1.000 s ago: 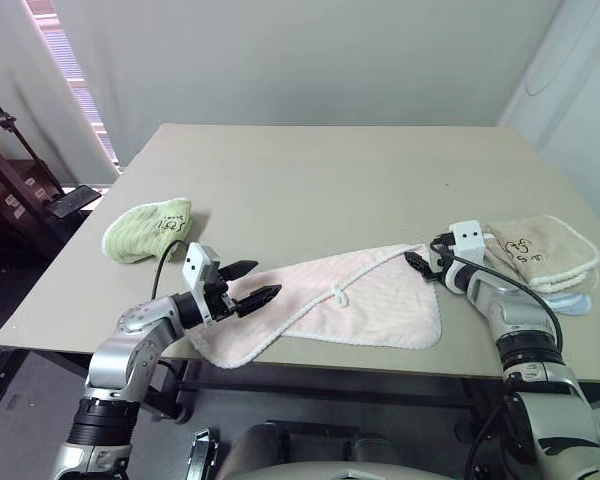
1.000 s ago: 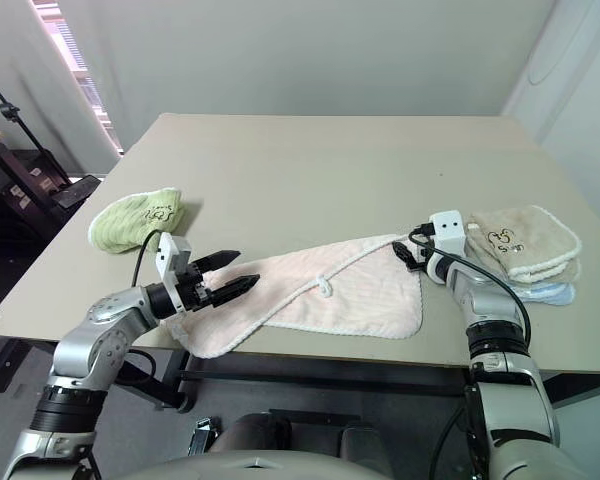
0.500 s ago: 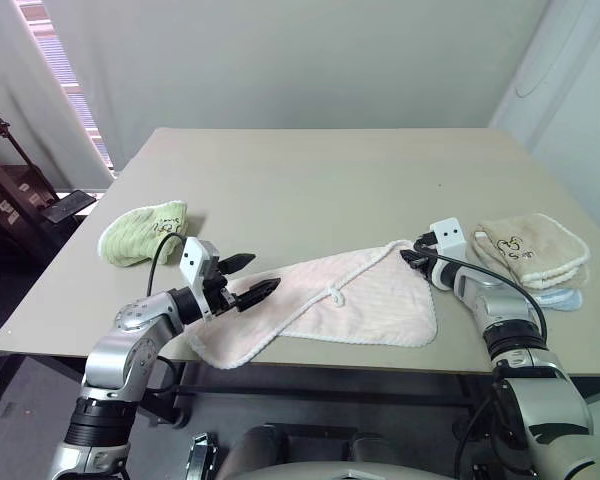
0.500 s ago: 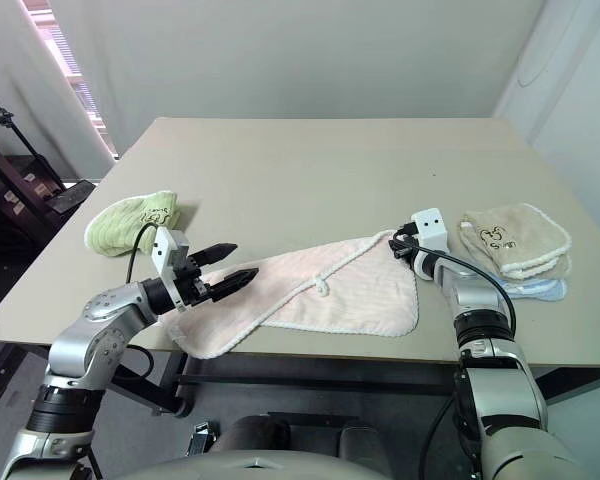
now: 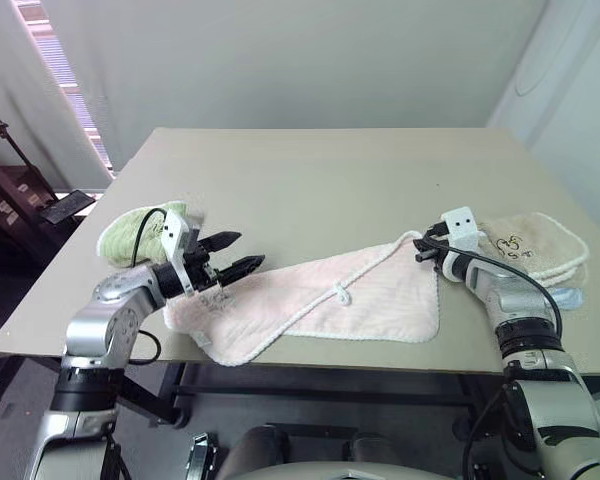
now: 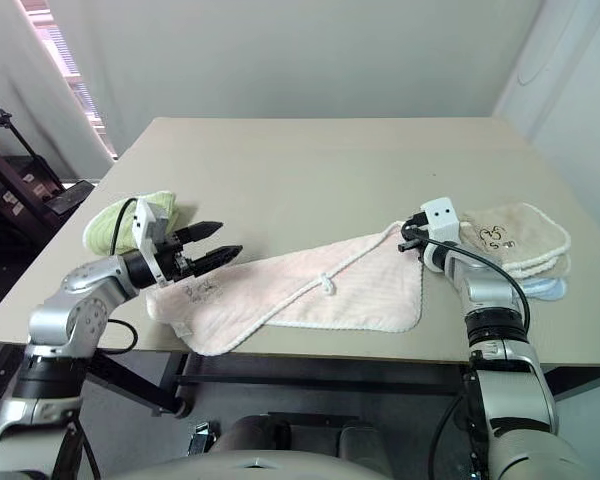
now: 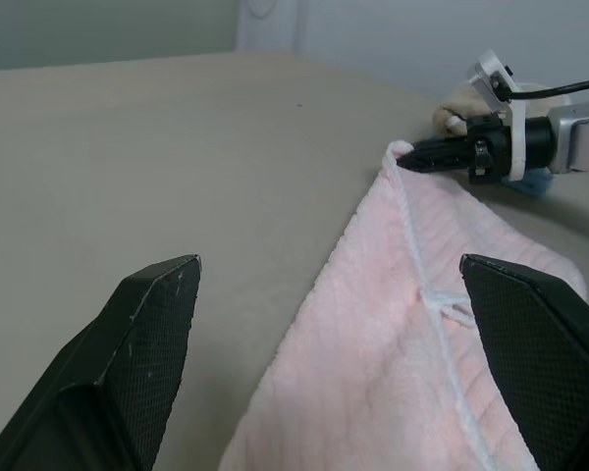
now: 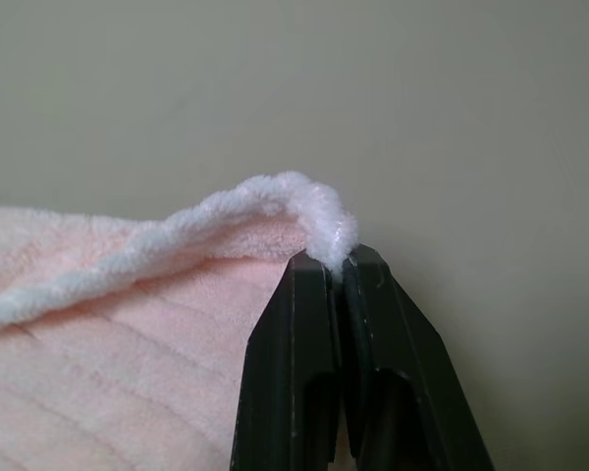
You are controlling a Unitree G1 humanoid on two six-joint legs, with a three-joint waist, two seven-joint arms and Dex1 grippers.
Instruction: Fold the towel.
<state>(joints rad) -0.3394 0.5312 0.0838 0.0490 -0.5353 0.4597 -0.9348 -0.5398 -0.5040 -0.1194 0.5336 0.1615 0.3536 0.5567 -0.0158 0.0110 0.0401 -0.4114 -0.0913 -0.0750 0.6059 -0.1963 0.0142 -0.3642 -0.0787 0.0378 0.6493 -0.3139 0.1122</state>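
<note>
Right claw [image 8: 338, 267] pinching towel [image 5: 350, 300] corner, left claw [image 5: 238, 254] agape

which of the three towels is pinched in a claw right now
The pale pink towel in the middle: the right claw is shut on its white-corded corner. The green towel and the beige towel lie untouched at the sides.

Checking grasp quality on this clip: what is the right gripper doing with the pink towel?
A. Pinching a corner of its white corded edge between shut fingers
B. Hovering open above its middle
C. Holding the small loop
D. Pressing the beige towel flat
A: in the right wrist view the right gripper has its two fingers closed together on the corner of the towel, with the white edging caught at the tips.
</note>
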